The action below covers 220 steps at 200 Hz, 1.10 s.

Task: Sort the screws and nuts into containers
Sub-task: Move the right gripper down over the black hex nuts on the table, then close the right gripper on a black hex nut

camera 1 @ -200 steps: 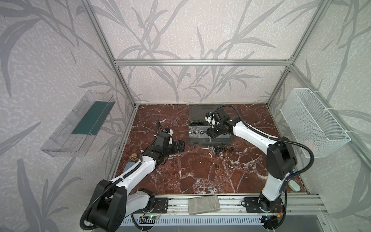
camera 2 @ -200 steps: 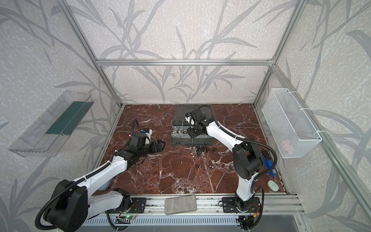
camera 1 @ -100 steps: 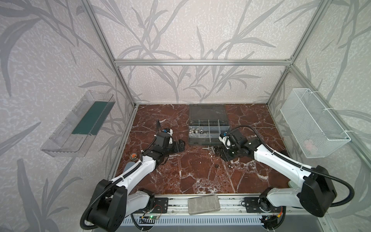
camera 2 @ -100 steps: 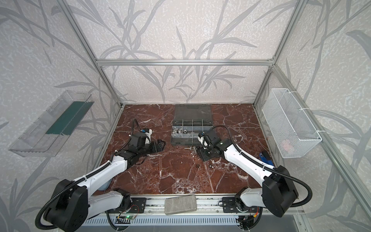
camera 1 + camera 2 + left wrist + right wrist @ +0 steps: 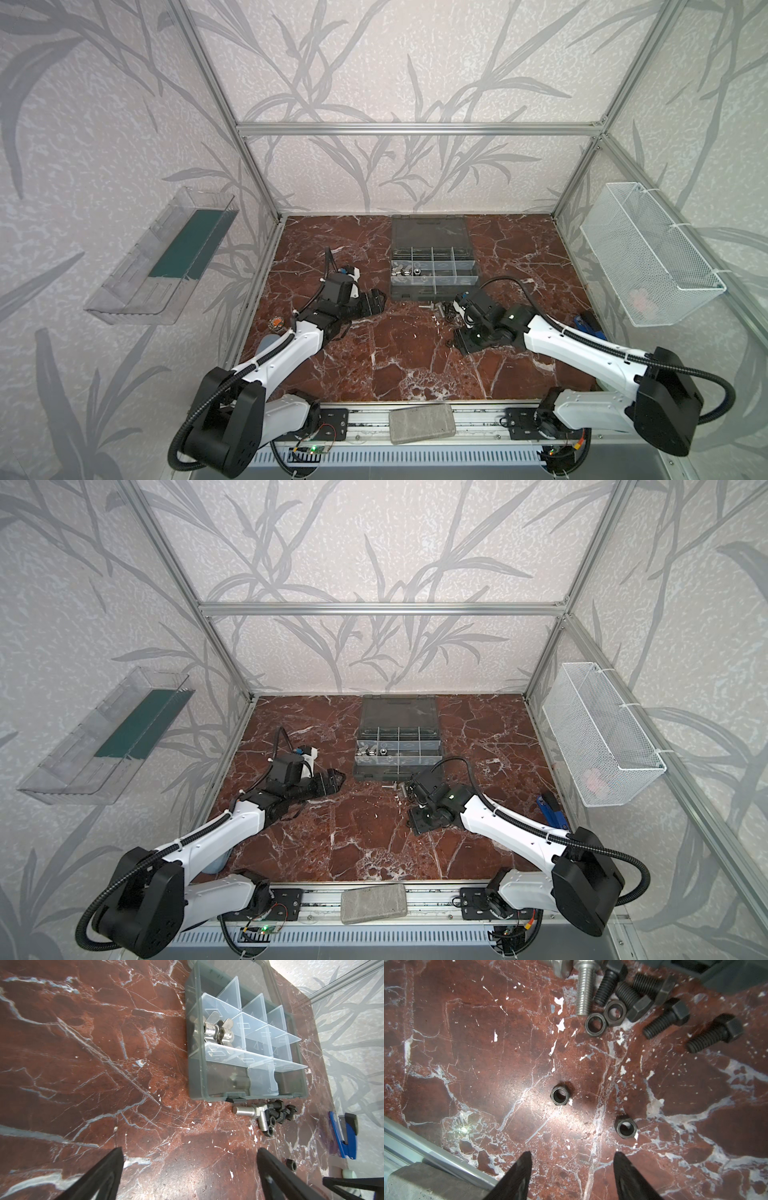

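Landmark: the organizer case, lid laid back, on the marble table.

Cells: a clear-walled grid inside the case. Silver wing nuts are heaped in one end cell, on the case's side facing the left arm. In the dark compartment along the case's latch wall a silver piece shows through the smoky plastic. It is probably a bolt, but too murky to be sure.

Loose stock lies on the table just outside the case's latch wall, toward its right-hand corner.
- Two silver screws lie at an angle, heads together.
- Several black screws are jumbled beside them, some touching.
- Two black nuts touch each other at the threaded tip of one silver screw.
- A lone nut and a second lone nut lie farther out from the case, clear of the pile and of each other, both flat with the bore up.

Right gripper: low over the marble, on the far side of the pile from the case. Its jaws are parted a moderate way with nothing between them, and the two lone nuts lie ahead of the fingertips, untouched.

Left gripper: off the case's left front corner and well apart from it. Its jaws are spread wide and empty (only bare marble shows between the tips).

Blue tool: on the table to the case's right, beyond the pile.
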Each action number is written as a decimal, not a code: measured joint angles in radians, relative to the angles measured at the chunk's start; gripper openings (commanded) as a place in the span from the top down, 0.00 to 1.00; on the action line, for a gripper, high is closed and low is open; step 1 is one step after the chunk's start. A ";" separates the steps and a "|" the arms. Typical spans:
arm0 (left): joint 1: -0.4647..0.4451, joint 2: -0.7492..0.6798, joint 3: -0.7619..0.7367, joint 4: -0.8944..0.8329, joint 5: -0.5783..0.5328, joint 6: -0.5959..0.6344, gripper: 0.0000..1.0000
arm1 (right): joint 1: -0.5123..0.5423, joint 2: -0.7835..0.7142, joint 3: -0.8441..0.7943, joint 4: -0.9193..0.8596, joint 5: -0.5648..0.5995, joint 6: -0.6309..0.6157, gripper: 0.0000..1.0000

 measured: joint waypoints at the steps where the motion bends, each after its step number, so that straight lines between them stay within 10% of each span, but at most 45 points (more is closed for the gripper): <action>1: 0.000 0.000 0.000 0.000 0.000 0.000 0.02 | 0.001 0.001 0.000 0.000 0.001 0.002 0.36; 220: 0.010 0.043 0.000 0.093 0.102 -0.064 0.02 | 0.063 0.335 0.125 0.072 0.045 0.037 0.42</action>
